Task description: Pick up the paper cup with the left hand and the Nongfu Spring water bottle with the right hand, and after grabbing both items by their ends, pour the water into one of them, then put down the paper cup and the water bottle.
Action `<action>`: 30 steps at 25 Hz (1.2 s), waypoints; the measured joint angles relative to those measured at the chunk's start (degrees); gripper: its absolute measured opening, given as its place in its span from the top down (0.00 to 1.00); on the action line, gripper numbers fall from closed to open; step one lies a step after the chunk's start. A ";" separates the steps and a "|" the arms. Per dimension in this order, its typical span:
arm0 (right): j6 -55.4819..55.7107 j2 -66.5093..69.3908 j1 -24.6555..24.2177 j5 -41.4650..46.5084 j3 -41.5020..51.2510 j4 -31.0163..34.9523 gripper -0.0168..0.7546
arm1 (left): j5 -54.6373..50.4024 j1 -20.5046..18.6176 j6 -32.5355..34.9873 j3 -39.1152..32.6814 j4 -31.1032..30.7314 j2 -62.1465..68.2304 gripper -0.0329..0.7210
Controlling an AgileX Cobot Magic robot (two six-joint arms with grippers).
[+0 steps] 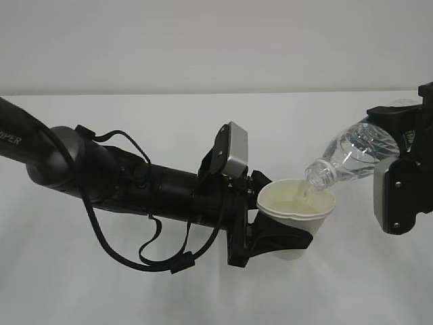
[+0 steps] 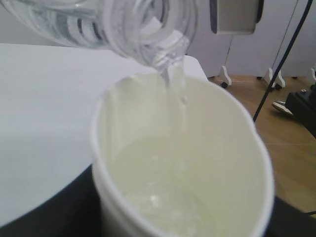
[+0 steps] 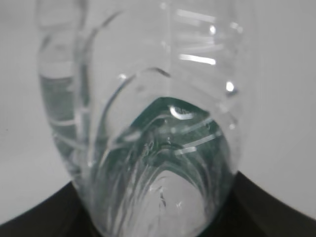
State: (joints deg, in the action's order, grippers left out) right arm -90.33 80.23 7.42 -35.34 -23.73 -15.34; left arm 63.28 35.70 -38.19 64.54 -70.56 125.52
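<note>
My left gripper point(image 1: 287, 237) is shut on the white paper cup point(image 1: 298, 208) and holds it upright above the table, its black fingers wrapped round the lower wall. My right gripper point(image 1: 398, 145) is shut on the base end of the clear Nongfu Spring water bottle point(image 1: 352, 157). The bottle is tilted neck-down to the left, with its mouth just over the cup's rim. In the left wrist view a thin stream of water point(image 2: 175, 91) falls from the bottle point(image 2: 143, 29) into the cup point(image 2: 232, 148), where water pools at the bottom. The right wrist view is filled by the bottle point(image 3: 148, 123).
Both arms hang over a plain white table point(image 1: 101, 291). The grey camera module point(image 1: 233, 150) sits on the left wrist, with looped black cables point(image 1: 118, 254) below the arm. Past the table's far edge, the left wrist view shows wooden floor point(image 2: 291, 148), a black cable and stand feet.
</note>
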 joint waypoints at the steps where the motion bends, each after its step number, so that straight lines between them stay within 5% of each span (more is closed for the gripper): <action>1: 0.00 0.00 0.00 0.00 0.00 0.00 0.43 | 0.00 0.00 0.00 0.00 0.00 0.00 0.36; 30: -0.94 0.00 0.00 -0.11 -0.09 -0.11 0.43 | -0.38 0.00 0.00 0.00 -0.40 0.12 0.36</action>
State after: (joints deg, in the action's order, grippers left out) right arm -91.26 80.23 7.42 -35.45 -23.82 -15.44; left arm 62.90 35.70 -38.19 64.54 -70.96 125.65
